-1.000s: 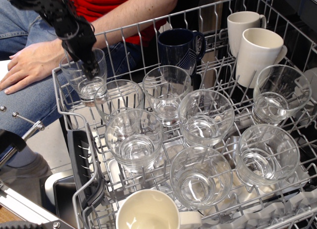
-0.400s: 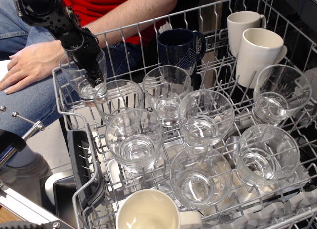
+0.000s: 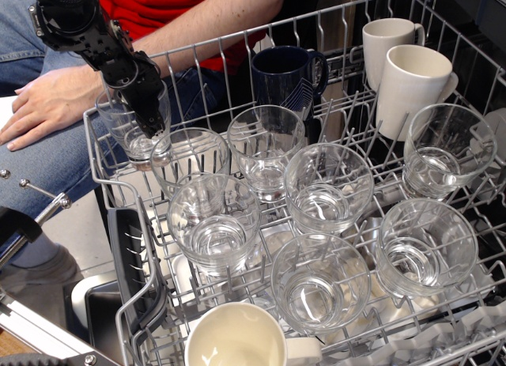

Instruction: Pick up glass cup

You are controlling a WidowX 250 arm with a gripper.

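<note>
The glass cup (image 3: pixel 125 129) stands upright at the far left corner of the wire dish rack (image 3: pixel 101 176), one of several look-alike clear tumblers. My black gripper (image 3: pixel 144 105) reaches down from the upper left to this cup's right rim. One dark finger (image 3: pixel 150 117) sits inside the glass against its wall. The other finger is hidden behind the gripper body, so I cannot see whether the jaws pinch the rim. The cup rests in the rack.
Another tumbler (image 3: pixel 190 156) touches the cup's right side, and several more fill the rack. A dark blue mug (image 3: pixel 285 75) and two white mugs (image 3: pixel 411 85) stand at the back; another white mug (image 3: pixel 237 338) is in front. A person's hand (image 3: pixel 49 103) rests at the left.
My gripper has shifted slightly right and lower along the cup's rim. The cup and the other glasses have not moved.
</note>
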